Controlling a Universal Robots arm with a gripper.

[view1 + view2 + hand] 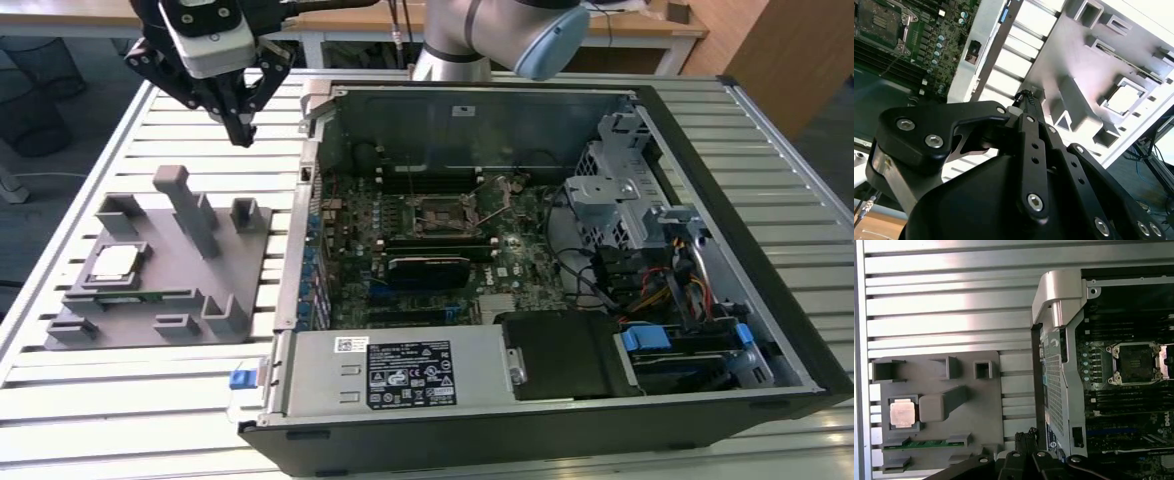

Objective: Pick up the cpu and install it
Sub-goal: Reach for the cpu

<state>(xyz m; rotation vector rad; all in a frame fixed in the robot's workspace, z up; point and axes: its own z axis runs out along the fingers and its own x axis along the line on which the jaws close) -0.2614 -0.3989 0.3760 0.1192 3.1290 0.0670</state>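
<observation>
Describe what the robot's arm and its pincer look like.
The arm is silver-grey tubing with a pale blue joint cap. The pincer is matte black, built of bar linkages dotted with silver screw heads, tapering to narrow tips. A white and grey box sits on its wrist.

Robot lab — open computer case (pixel 507 125) on slatted bench (pixel 80 400).

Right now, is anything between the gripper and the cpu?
Nothing visible. The cpu lies uncovered in its recess on the grey fixture, and the gripper hangs above the slatted table nearby. The tall post stands beside the cpu, not over it.
</observation>
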